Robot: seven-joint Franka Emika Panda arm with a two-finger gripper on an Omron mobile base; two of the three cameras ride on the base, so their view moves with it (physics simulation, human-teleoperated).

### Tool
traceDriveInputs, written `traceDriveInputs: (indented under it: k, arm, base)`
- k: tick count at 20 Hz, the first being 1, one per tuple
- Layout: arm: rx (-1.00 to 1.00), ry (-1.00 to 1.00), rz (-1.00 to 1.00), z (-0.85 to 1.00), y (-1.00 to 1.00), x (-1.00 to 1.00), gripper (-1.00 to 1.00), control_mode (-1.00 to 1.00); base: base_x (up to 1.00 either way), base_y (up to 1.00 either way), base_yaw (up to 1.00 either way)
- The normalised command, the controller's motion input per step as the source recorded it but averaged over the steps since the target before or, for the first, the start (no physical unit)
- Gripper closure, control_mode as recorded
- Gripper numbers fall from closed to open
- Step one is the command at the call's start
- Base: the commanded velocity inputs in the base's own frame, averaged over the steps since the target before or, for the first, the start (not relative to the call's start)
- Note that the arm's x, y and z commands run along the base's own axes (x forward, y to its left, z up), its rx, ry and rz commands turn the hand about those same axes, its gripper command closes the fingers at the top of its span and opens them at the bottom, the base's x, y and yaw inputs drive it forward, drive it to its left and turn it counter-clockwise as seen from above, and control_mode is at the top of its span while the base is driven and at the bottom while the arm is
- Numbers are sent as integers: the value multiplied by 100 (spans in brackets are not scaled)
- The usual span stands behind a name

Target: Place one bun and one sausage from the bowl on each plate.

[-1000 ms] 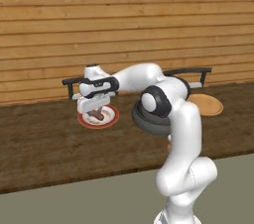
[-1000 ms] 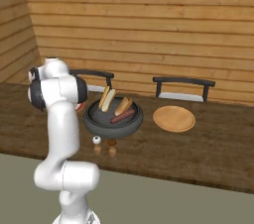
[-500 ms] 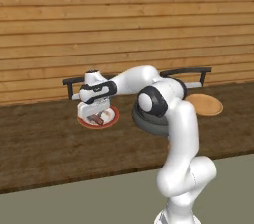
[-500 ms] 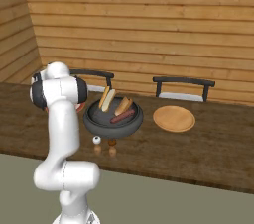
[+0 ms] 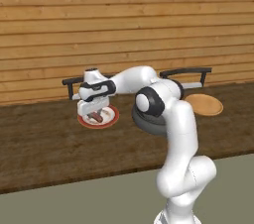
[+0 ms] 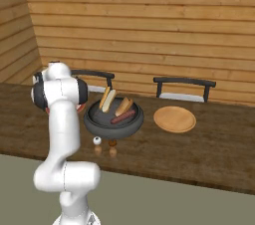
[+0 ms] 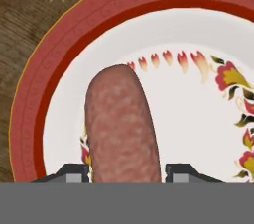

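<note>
My gripper (image 5: 93, 111) hangs low over the left plate (image 5: 111, 119), shut on a brown sausage (image 5: 96, 117). In the hand view the sausage (image 7: 121, 124) runs up from between the two dark fingertips (image 7: 74, 171) of the gripper (image 7: 126, 173), over the plate's white middle inside its red rim (image 7: 44, 84). The dark bowl (image 6: 99, 124) holds two buns (image 6: 106, 98) (image 6: 123, 105) and one more sausage (image 6: 123, 116). A second plate (image 6: 174, 118), tan-brown, lies bare to the right of the bowl. My arm hides part of the bowl (image 5: 144, 121) in the left base view.
Two small shakers (image 6: 97, 142) (image 6: 113, 144) stand in front of the bowl near the counter's front edge. Two chairs with dark backs stand behind the counter. The wooden counter (image 5: 49, 148) stretches left and forward of the left plate.
The hand with the sausage has come down a little over the left plate. The jaws hold the same width.
</note>
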Motion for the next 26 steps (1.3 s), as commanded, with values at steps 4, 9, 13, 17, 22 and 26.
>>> traceDriveInputs:
  k: [4,9,13,17,22,26]
  arm:
    - [-4,0,0,5,0,0,-100,-100]
    - [-2,-1,0,29,-5,-22,-100,-100]
    - [0,-13,-3,74,-42,-99,-100,-100]
    - [0,-4,-13,50,-85,-97,-100,-100]
    - [1,-2,-20,34,-100,-88,-100,-100]
    - [5,-2,-21,22,-100,-74,-100,-100]
  base:
    - [0,0,0]
    - [0,0,0]
    - [0,0,0]
    - [0,0,0]
    - [0,0,0]
    - [0,0,0]
